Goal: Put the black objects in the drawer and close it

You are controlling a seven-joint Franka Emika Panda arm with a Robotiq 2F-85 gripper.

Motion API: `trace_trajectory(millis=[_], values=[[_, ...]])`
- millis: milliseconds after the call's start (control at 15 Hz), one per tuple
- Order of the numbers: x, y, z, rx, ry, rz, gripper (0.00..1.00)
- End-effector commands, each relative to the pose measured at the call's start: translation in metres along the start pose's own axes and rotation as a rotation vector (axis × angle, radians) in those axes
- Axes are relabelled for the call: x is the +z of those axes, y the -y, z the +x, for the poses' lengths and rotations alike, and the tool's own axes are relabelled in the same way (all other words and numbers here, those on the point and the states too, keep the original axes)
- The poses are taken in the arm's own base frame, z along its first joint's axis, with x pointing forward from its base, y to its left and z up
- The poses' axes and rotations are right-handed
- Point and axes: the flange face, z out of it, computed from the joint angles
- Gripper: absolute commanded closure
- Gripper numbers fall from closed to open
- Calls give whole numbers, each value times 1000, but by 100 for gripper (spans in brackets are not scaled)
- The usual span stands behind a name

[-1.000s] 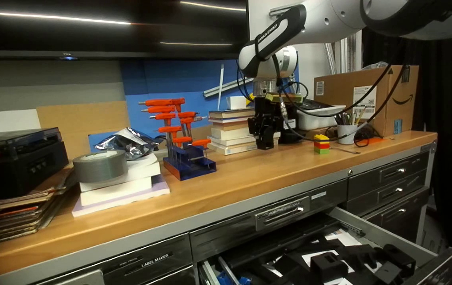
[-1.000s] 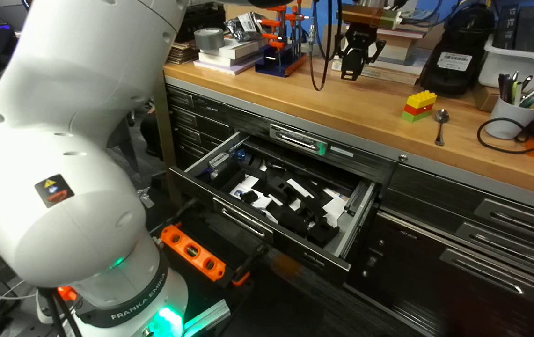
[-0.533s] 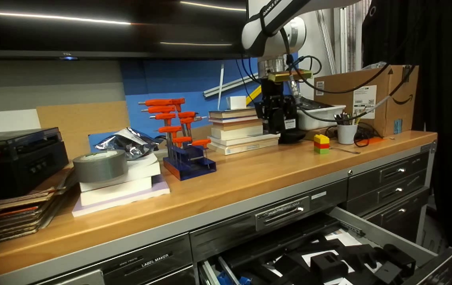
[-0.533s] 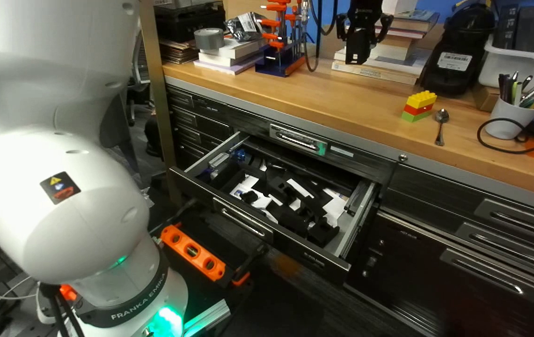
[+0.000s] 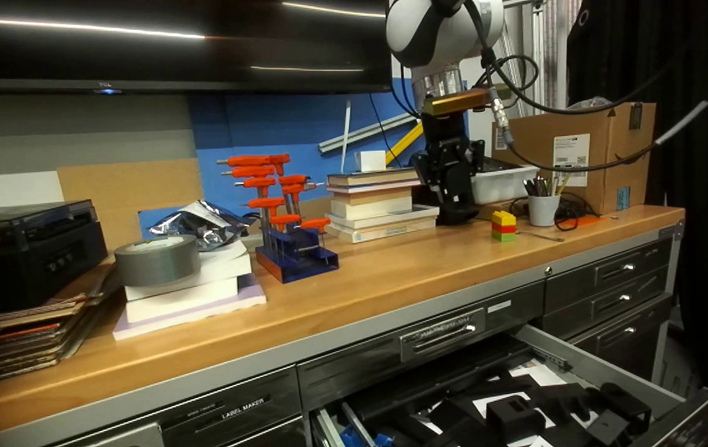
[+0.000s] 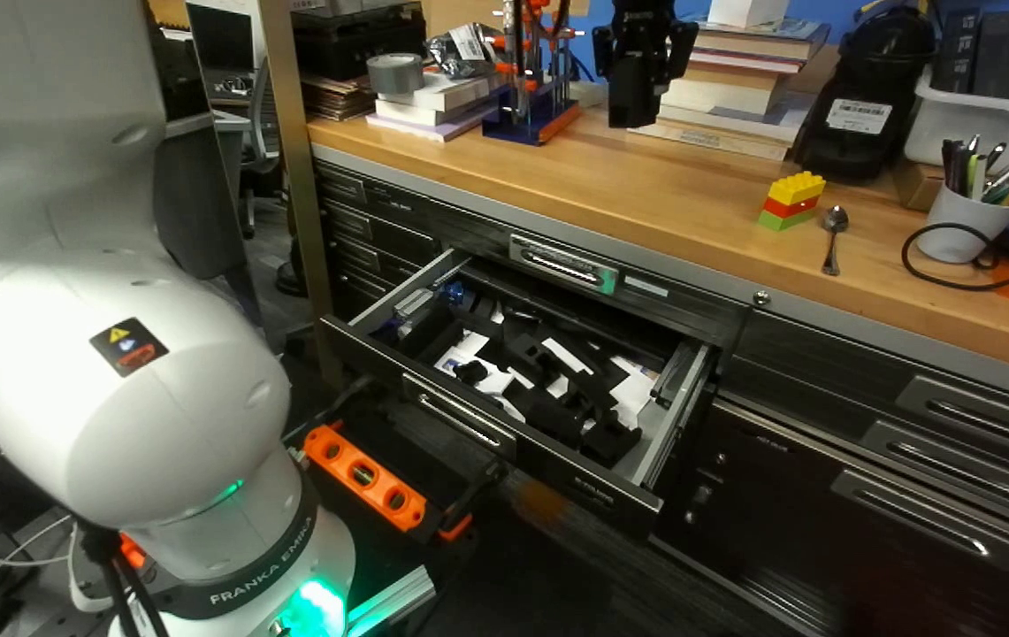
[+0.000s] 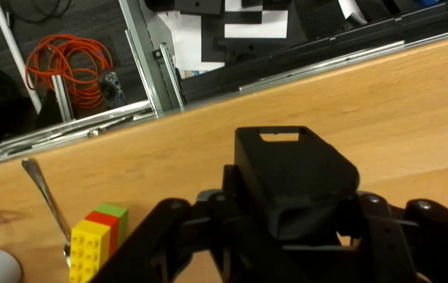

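My gripper [image 7: 294, 204] is shut on a chunky black object [image 7: 294, 165] with a slot at its far end. It holds the object in the air above the wooden bench. The gripper also shows in both exterior views [image 5: 453, 177] [image 6: 637, 62], with the black object [image 6: 632, 95] pointing down. The wide dark drawer [image 6: 557, 464] stands pulled open below the bench front; its side wall shows in the wrist view [image 7: 141, 51]. Several black items [image 5: 515, 419] lie in it among white sheets; the flat and tiny ones I cannot single out.
A stack of books [image 5: 372, 211], a red-handled hex key stand [image 5: 298, 257] and a black boxy device [image 6: 853, 115] stand on the bench [image 6: 672, 190]. A toy block stack [image 6: 791, 202], a spoon [image 6: 833, 239] and a pen cup [image 6: 964, 226] are to the right. Cables hang beside the gripper.
My gripper has moved towards the bench's front edge and has turned, with the black object in it. The arm's upper links have swung with it. The drawer has not moved.
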Motion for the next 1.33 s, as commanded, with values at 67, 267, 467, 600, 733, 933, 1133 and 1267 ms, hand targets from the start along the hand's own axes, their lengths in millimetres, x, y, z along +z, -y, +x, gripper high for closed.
trace_trajectory(millis=[67, 267, 467, 600, 733, 933, 1133, 1267], values=[[16, 2, -68, 142, -29, -28, 72], [49, 3, -98, 207, -51, -18, 72], [94, 1, -122, 244, -80, -7, 72], [125, -2, -134, 267, -110, 16, 72], [151, -11, -141, 290, -138, 57, 72], [185, -32, -147, 325, -193, 118, 72], [213, -58, -151, 381, -261, 180, 72], [230, -73, -153, 418, -298, 219, 72]])
